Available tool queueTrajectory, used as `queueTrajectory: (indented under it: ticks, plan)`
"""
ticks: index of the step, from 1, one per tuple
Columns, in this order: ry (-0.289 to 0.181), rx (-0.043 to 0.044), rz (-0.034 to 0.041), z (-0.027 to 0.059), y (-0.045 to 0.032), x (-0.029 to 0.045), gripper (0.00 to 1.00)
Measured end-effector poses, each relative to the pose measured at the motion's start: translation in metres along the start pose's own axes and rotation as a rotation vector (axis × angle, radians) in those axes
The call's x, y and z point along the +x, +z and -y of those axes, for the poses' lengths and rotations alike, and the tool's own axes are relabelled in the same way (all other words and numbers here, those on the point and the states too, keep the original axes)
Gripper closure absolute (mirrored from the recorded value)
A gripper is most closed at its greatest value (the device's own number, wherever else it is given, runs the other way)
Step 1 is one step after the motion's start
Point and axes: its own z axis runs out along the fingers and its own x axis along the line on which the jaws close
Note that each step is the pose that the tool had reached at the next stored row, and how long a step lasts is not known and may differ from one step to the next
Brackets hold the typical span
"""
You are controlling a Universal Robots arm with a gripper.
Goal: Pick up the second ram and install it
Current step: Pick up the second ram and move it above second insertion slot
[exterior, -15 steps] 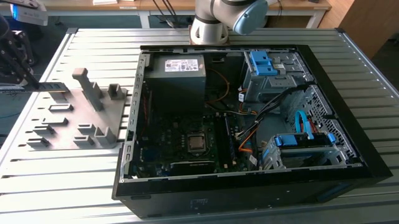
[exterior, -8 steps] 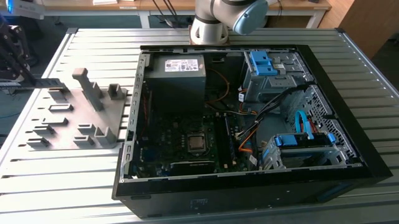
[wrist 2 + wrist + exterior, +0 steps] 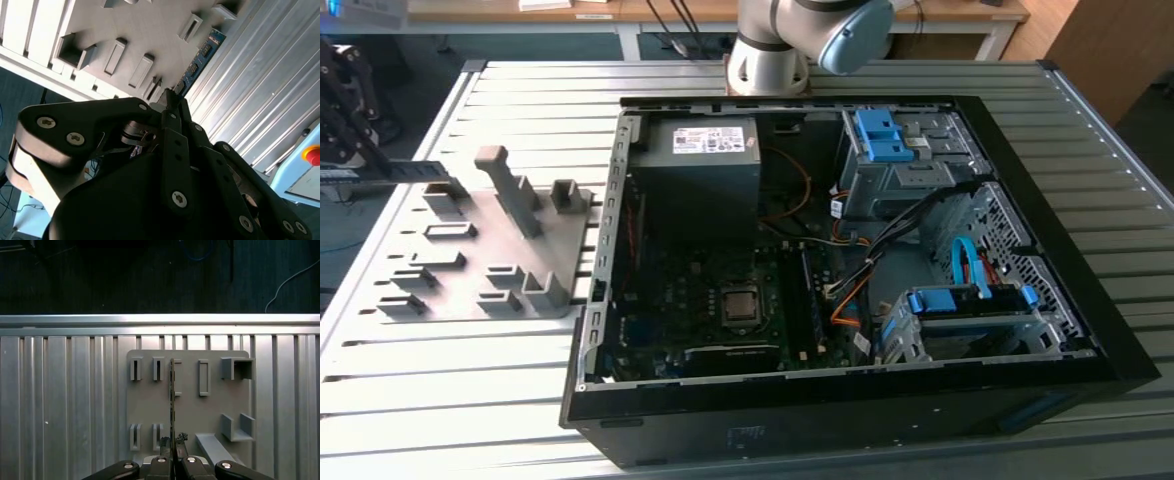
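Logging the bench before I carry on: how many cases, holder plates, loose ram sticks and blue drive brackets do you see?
Computer case: 1
Gray holder plate: 1
Ram stick outside the case: 1, clamped in the gripper
Blue drive brackets in the case: 2
Total: 5

Exterior high overview, wrist views near holder [image 3: 190, 410]

**Colours around my jaws**

My gripper [image 3: 171, 100] is matte black with silver screws. Between my jaws, the second ram [image 3: 200, 61] is blue-green, speckled with gold marks. Beyond my jaws, the holder plate [image 3: 190, 405] is plain grey. The table [image 3: 60, 405] is silver, striped by ribs.
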Motion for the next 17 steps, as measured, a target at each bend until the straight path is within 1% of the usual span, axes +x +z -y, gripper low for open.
queueTrajectory:
  ticks: [11, 14, 17]
  plan:
    - [0.0, -0.0001, -0.0001, 0.0, -0.0082, -0.0003, 0.86]
    - [0.0, 0.0, 0.0, 0.0, -0.012, -0.0004, 0.86]
    - [0.0, 0.0001, 0.0, 0.0, -0.0185, -0.0007, 0.86]
